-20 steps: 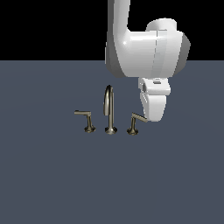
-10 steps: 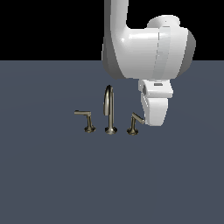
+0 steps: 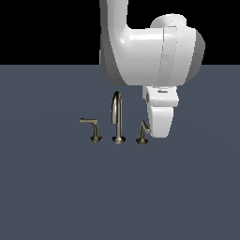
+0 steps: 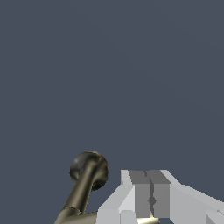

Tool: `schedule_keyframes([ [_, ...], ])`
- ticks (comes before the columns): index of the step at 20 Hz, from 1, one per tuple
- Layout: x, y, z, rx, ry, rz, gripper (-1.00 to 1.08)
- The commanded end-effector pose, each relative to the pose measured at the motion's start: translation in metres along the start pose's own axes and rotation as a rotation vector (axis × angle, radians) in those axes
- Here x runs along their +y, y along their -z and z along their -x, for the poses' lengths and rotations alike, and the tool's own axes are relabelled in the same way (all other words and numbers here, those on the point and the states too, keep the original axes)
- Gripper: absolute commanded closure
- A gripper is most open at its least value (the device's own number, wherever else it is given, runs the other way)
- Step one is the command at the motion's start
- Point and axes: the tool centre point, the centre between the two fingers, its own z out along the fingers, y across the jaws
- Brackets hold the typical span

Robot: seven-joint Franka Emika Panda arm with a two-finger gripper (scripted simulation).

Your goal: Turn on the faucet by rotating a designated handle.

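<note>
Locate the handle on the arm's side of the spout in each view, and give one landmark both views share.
Exterior view: the handle stands just to the exterior view's right of the spout, its bar partly hidden behind the tool.
Wrist view: the handle shows as a round foot and slanted stem beside the tool.
Shared landmark: the tool's pale body touching or next to the handle.

Flat, even simulator light fills both views, with no cast shadows on the grey-blue floor [image 3: 56, 197] and a pure black band above it in the exterior view. The white arm [image 3: 150, 51] shows soft shading, the faucet [image 3: 117, 119] faint highlights. Everything is sharp, though coarse and blocky in the wrist view.
</note>
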Motion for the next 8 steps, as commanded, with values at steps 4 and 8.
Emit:
schedule_keyframes([
  [4,-0.004,0.000,0.040,-0.005,0.026,0.002,1.08],
  [8,-0.006,0.001,0.060,-0.007,0.035,0.004,1.08],
])
